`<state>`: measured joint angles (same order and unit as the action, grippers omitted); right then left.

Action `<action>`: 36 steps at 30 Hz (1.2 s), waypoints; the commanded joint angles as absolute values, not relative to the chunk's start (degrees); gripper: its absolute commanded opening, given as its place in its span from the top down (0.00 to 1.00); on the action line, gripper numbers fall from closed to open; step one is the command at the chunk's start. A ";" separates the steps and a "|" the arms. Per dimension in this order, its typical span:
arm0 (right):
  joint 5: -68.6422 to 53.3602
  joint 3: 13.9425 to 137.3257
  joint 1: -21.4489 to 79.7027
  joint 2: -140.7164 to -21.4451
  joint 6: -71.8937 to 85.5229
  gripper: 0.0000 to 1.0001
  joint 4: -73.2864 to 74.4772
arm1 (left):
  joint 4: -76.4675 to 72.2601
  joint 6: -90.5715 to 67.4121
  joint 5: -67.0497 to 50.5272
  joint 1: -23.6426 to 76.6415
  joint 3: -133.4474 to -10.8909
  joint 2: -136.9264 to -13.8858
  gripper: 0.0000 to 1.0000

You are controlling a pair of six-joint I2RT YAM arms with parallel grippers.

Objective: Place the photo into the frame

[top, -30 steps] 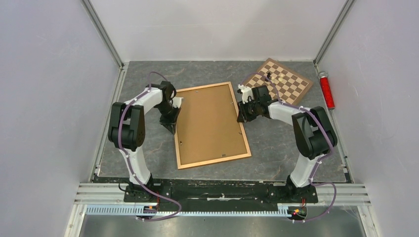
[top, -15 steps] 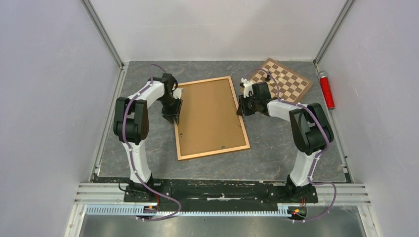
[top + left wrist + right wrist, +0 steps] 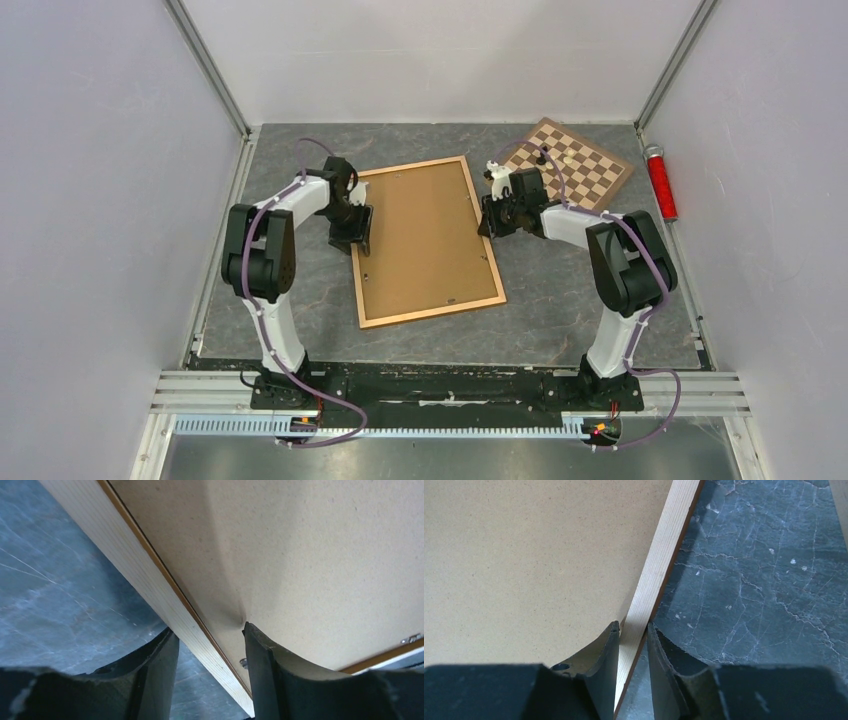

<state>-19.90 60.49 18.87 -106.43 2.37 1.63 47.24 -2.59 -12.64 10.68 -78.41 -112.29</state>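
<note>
A thin light-brown wooden rectangular picture frame (image 3: pixel 430 311) lies back-up in the middle of the dark grey marbled table (image 3: pixel 560 290). A plain brown backing board (image 3: pixel 425 240) fills its opening. Its long axis runs from the upper to the lower part of the overhead view, the lower end leaning a little to the right. The photo shows in none of the views, so whether it sits under the board cannot be told.

Both arms meet the picture frame on its upper half, one on each long side, facing each other across the short width. The right end effector (image 3: pixel 487 218) is at the right rail, and in its wrist view the right end effector (image 3: pixel 633 626) is drawn narrow, one finger on each face of the pale wooden rail (image 3: pixel 664 545) — a pinch on the frame itself. The left end effector (image 3: pixel 358 232) is at the left rail. Its wrist view shows the left end effector (image 3: pixel 207 630) standing about half wide astride the rail (image 3: pixel 145 580), one finger outside over the table and the other with its tip on the backing board (image 3: pixel 325 555) — around the rail, not clamped on it.

So the coming move likely turns on the right arm, the only one holding. The frame lies directly between the two end effectors, and any lift or slide would pivot about that right-rail pinch unless the left closes too.
</note>
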 commanded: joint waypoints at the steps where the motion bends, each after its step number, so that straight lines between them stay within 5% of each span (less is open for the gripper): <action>1: -23.15 59.71 20.36 -104.27 1.32 0.72 1.64 | 48.70 -4.59 -19.40 11.43 -76.27 -107.89 0.42; 17: -22.57 59.40 20.39 -104.13 0.80 0.73 1.65 | 52.60 -1.99 -20.19 11.44 -69.48 -102.76 0.38; 28: -14.50 57.33 20.39 -102.61 9.72 0.99 -1.26 | 51.38 -1.80 -20.12 11.43 -68.51 -102.57 0.37; 36: -9.98 50.74 20.39 -98.16 17.63 1.00 -5.81 | 50.75 -3.19 -19.08 11.11 -69.55 -103.19 0.37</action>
